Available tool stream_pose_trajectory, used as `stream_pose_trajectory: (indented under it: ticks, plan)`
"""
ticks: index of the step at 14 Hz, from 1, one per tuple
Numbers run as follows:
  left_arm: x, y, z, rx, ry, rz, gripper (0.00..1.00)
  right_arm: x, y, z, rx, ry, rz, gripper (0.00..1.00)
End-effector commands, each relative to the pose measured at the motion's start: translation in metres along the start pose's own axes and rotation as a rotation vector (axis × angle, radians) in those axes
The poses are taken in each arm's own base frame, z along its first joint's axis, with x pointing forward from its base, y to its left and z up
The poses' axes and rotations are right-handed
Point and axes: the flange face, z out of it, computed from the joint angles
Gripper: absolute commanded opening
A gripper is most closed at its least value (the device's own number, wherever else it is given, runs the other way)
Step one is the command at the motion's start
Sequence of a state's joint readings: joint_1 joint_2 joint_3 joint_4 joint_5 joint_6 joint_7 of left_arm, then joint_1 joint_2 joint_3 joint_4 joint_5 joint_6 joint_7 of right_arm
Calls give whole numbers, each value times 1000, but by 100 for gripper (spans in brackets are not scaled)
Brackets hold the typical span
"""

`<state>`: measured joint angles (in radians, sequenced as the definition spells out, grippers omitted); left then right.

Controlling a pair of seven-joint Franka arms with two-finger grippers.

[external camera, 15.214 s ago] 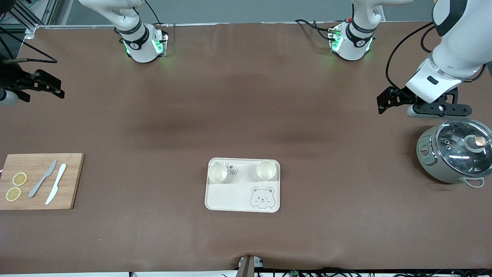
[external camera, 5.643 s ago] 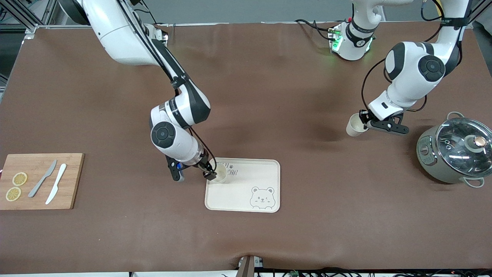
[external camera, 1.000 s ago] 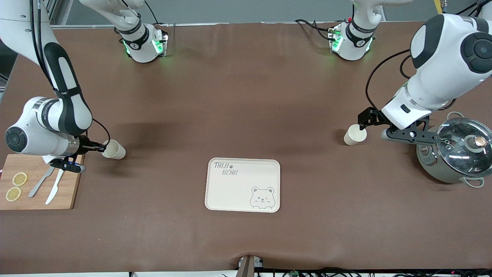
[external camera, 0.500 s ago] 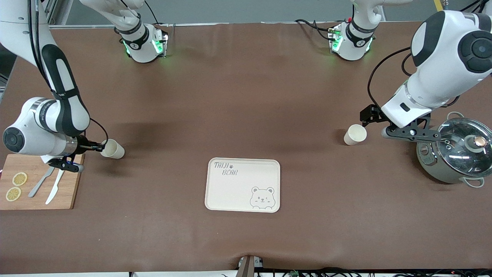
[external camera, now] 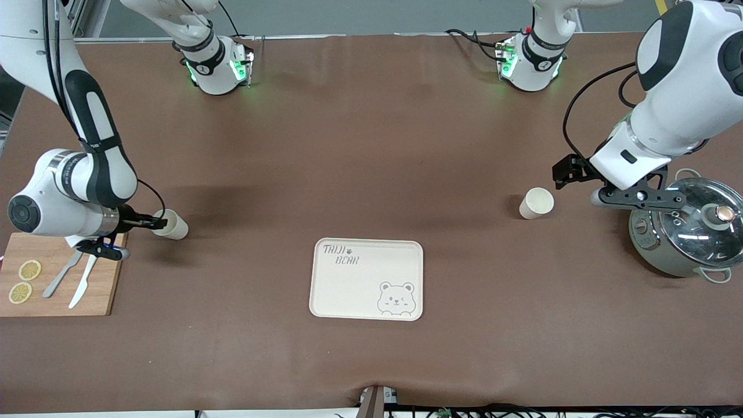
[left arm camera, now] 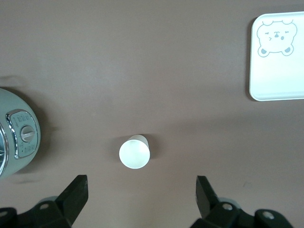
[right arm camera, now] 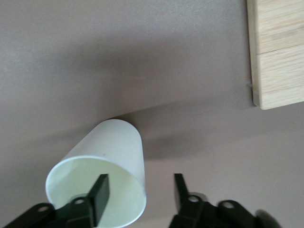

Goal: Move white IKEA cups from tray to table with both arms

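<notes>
Right arm: reaches from its base down to the right arm's end of the table, elbow bent, wrist low beside the cutting board (external camera: 58,273).
Right gripper (external camera: 155,221): fingers parted around the rim of a cup (external camera: 172,226), one finger inside, one outside; whether they press the wall cannot be told.
That cup: on the table, upright, just beside the board's corner.
Left arm: bent high over the left arm's end, wrist beside the pot (external camera: 688,233).
Left gripper (left arm camera: 141,192): fingers wide apart, holding nothing, up over the table above the other cup (external camera: 536,203).
Other cup: upright on the table, near the pot.
Tray (external camera: 367,280): mid-table, toward the edge nearest the front camera.
</notes>
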<state>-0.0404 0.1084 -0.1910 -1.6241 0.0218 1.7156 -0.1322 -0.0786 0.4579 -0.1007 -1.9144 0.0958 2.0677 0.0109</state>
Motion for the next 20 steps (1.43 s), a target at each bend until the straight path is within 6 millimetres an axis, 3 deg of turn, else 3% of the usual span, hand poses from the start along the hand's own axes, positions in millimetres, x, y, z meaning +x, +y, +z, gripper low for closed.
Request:
stream_pose_trajectory:
  ticks: [1, 4, 6, 8, 11, 15, 20]
  plan:
    - [4, -2, -10, 16, 1, -6, 100, 0, -13, -19, -8, -63, -7, 100]
    - [3, -4, -11, 16, -8, -20, 100, -2, -19, -30, -20, -102, 116, 100]
    - [1, -10, -15, 10, -5, -32, 100, 5, -22, -50, -55, -58, 79, 100]
    - [-1, -19, -17, 9, -16, -44, 100, 13, -33, -83, -45, 1, 61, 100]
    - [-1, -20, -18, 7, -18, -46, 100, 10, -51, -132, -41, -22, 48, 100]
    - [0, -32, -18, 7, -18, -63, 100, -8, -91, -200, -67, -13, -16, 100]
    - [-1, -33, -18, 9, -24, -60, 100, -30, -105, -280, -24, 113, -49, 100]
